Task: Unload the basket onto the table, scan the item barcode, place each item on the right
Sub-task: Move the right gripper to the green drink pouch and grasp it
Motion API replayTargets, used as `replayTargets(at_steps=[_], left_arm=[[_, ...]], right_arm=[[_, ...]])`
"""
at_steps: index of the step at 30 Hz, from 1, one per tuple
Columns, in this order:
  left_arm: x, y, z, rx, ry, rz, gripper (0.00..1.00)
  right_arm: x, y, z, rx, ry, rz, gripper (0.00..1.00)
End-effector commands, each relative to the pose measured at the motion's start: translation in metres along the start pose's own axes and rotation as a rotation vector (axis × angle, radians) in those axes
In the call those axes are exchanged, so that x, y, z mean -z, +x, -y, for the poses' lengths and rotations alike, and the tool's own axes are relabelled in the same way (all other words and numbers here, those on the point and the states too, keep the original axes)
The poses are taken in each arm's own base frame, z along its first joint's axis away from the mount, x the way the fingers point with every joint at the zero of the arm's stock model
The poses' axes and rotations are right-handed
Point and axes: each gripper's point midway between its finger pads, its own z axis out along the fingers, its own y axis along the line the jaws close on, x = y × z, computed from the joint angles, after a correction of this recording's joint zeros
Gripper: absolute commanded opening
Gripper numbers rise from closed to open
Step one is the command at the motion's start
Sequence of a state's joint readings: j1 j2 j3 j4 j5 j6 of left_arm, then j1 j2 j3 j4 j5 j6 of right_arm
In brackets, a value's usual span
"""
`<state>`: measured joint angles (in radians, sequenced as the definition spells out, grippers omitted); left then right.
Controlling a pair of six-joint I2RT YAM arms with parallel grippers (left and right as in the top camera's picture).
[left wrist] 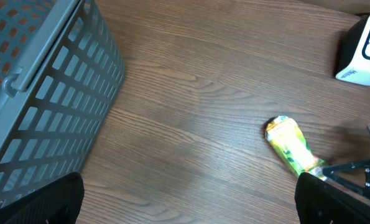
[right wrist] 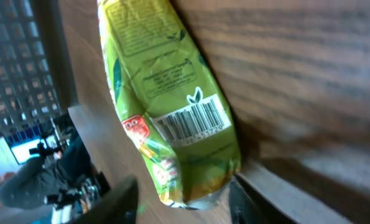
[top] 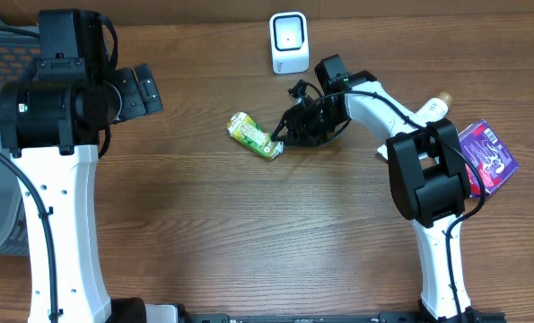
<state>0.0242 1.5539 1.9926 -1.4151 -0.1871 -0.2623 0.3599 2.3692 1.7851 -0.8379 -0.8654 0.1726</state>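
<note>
The item, a green snack pouch (top: 255, 136), lies on the wooden table in front of the white scanner (top: 288, 42). My right gripper (top: 278, 139) is down at the pouch's right end. In the right wrist view the pouch (right wrist: 166, 99) shows its barcode (right wrist: 191, 122) face, turned sideways, and its lower end sits between the fingers of the right gripper (right wrist: 181, 199). One finger touches the pouch and a gap remains on the other side. My left gripper (left wrist: 188, 205) stands wide open above bare table, to the left of the pouch (left wrist: 291, 149), holding nothing.
A grey slatted basket (left wrist: 41, 81) stands at the table's left edge. A purple package (top: 486, 157) and a light bottle (top: 435, 108) lie at the right, behind the right arm. The scanner (left wrist: 362, 53) faces the table's middle.
</note>
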Motion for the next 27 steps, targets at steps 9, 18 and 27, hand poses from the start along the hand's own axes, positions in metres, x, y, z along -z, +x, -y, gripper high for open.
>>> replayTargets(at_steps=[9,18,27], left_arm=[[0.012,-0.005,-0.001,0.023,0.013,0.035,0.99],[0.012,-0.005,-0.001,0.023,0.013,0.035,1.0],[0.012,-0.005,-0.001,0.023,0.013,0.035,0.99]], right_arm=[[-0.033,-0.001,0.008,-0.02,0.14,0.026,0.39],[-0.051,0.008,0.002,0.019,0.195,0.009,0.04],[-0.019,-0.004,-0.016,0.04,0.245,0.08,0.04]])
